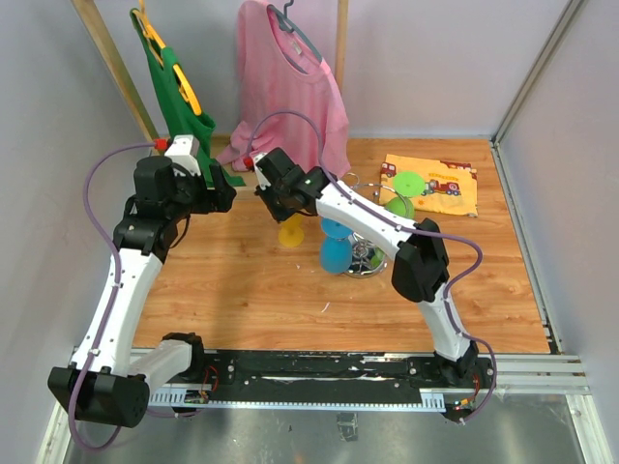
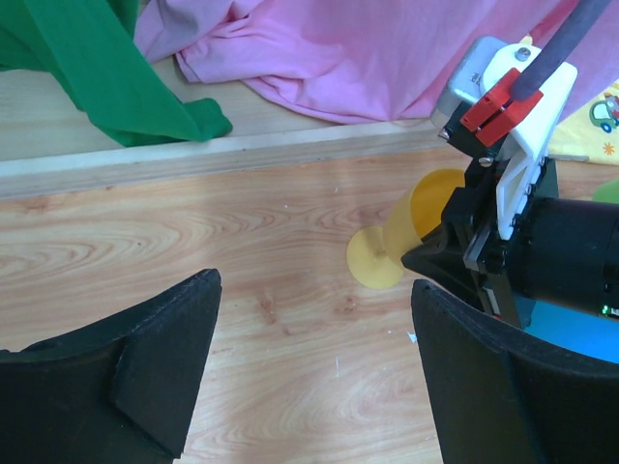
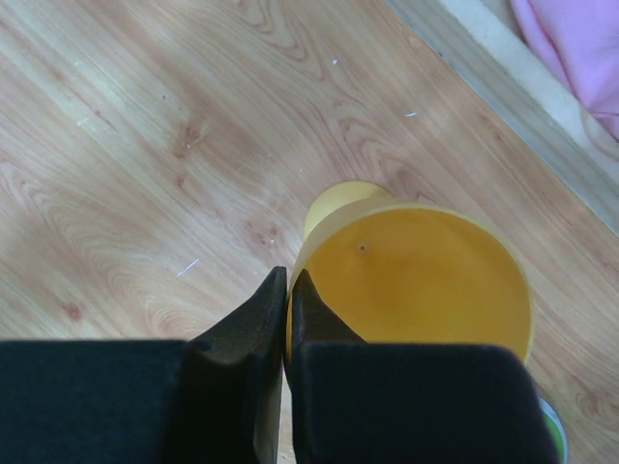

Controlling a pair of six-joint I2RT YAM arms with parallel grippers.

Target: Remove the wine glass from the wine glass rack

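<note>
Gaping apart, the left tool [image 2: 314, 287] faces the right tool [image 3: 287, 278] clamped on the yellow wine glass [image 3: 416, 290].

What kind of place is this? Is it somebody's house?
Probably a robot practice booth, not a house: a left arm and a right arm bolted at the table edge, plain grey walls around, and props like a hung pink shirt and a yellow wine glass.

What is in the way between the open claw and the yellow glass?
Nothing that shows. Only bare table lies between the left claw and the yellow glass. The right claw is shut on the glass's rim, but it comes in from the other side, not across the open claw's path.
</note>
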